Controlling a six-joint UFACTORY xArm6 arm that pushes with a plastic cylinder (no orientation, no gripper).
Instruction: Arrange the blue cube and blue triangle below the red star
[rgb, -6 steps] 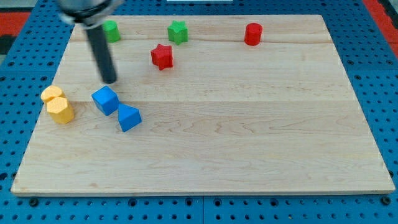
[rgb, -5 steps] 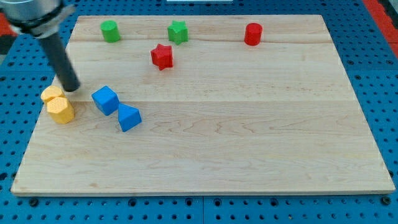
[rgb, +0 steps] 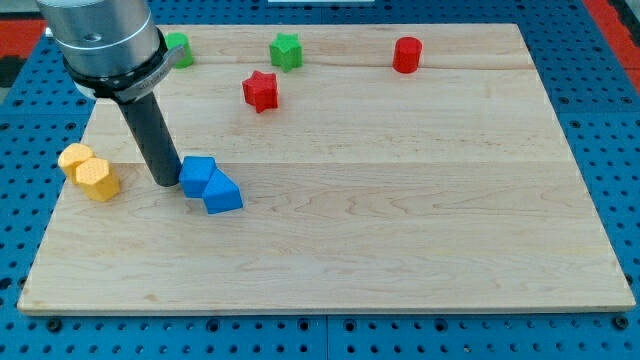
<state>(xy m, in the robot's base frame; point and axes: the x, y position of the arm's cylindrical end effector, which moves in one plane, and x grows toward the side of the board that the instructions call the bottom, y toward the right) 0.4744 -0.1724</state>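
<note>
A pale wooden board (rgb: 400, 230) with visible grain lies on a blue pegboard surface (rgb: 610, 150) dotted with small holes; a strip of red shows past the pegboard at the far left and far right corners. Nothing more of the room can be seen.

My tip (rgb: 166, 182) rests on the board at the left, at the end of a straight dark rod that rises to a grey cylindrical housing at the far left. The tool is a plain rod with no jaws, so it neither parts nor closes on anything. It stands just left of the blue cube (rgb: 197, 175), touching it or very nearly so; I cannot tell which.

The blue cube and the blue triangle (rgb: 222, 193) sit pressed together, the triangle at the cube's near right. Both lie nearer than the red star (rgb: 260, 90) and somewhat to its left, well apart from it.

To the left of my tip, two yellow blocks touch each other: a rounded one (rgb: 74, 158) and a yellow hexagonal one (rgb: 98, 179) just nearer than it.

Along the far edge stand a green cylinder (rgb: 180, 49), partly hidden by the housing, a green star (rgb: 286, 50), and a red cylinder (rgb: 406, 54) further right.
</note>
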